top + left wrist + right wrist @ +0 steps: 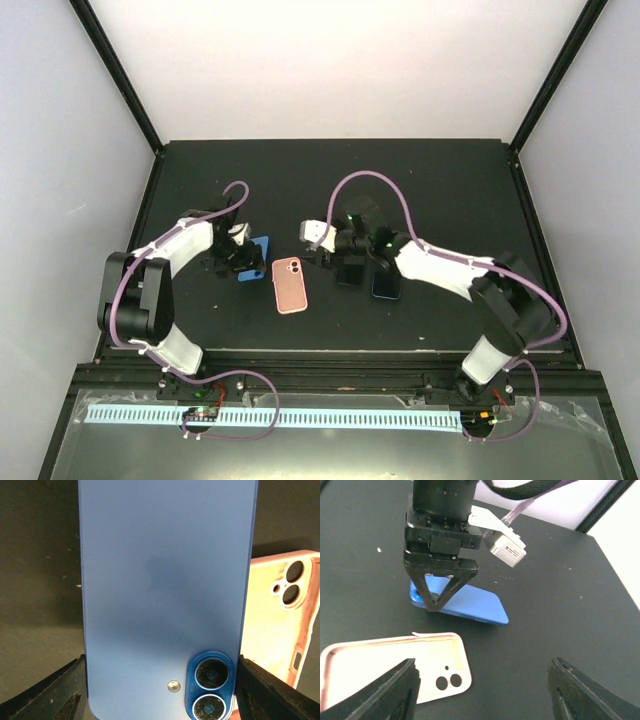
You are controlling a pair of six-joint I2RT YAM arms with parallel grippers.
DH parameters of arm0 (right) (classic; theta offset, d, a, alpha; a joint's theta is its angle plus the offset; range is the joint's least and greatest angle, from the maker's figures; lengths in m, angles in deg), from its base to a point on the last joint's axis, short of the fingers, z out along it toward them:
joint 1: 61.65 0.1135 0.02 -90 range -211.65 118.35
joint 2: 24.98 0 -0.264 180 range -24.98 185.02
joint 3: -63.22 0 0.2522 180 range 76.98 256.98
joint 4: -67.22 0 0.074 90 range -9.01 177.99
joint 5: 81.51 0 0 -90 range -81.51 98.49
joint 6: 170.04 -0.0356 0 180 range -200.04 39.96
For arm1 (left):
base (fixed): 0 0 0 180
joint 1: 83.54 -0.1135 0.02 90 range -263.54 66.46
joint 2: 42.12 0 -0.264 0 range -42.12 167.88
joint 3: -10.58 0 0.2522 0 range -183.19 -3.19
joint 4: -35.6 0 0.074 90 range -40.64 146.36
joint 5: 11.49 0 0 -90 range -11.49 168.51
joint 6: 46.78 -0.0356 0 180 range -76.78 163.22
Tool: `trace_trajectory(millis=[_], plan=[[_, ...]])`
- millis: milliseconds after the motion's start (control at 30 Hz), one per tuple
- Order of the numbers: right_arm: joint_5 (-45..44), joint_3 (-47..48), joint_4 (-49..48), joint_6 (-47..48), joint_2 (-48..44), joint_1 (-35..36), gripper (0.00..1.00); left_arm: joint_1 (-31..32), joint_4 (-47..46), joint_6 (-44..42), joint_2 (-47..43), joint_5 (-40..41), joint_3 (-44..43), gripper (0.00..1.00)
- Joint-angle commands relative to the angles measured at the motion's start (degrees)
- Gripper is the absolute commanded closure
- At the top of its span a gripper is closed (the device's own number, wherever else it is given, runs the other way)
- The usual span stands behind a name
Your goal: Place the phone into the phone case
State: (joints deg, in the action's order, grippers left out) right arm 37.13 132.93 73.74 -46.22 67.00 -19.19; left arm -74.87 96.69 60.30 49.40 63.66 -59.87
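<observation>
At frame centre, the phone case (289,284) is being hemmed in: on its left by the left gripper (237,262) clamping the phone (259,256), on its right by the right gripper (482,672). A narrow strip of table (420,180) is being left between case and phone; the upper frame is being left open.

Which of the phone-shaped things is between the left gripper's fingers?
The light blue phone, back up: the left gripper clamps its camera end. The pink phone case lies beside it.
</observation>
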Motion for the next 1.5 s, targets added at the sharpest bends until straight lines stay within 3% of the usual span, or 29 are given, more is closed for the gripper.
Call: trace_trajectory(millis=[0,167,433,733,1000,1267,1467], plan=[[1.8,4.8,-2.6,15.9,6.5,1.6,0.32,0.7,-1.4,-1.4,-2.6,-4.0,0.0,0.37],[-0.2,5.3,-5.3,25.7,12.5,4.9,0.36,0.8,-0.4,-2.4,-3.7,-4.6,0.1,0.37],[-5.5,6.7,-14.2,31.5,20.5,6.5,0.54,1.2,0.4,-3.6,-5.5,-9.8,0.9,0.38],[-9.6,3.4,-25.4,32.2,22.4,6.8,0.50,1.4,3.7,-5.1,-9.5,-10.1,0.0,0.38],[-9.2,3.4,-26.3,33.5,22.0,7.3,0.51,1.8,4.1,-6.0,-10.2,-12.0,0.6,0.38],[-10.4,3.1,-26.8,35.1,22.2,8.2,0.58,2.0,4.5,-7.1,-11.2,-14.7,0.9,0.39],[-10.9,1.1,-28.0,35.1,20.2,8.3,0.87,2.0,5.5,-7.2,-12.6,-14.7,-0.1,0.37]])
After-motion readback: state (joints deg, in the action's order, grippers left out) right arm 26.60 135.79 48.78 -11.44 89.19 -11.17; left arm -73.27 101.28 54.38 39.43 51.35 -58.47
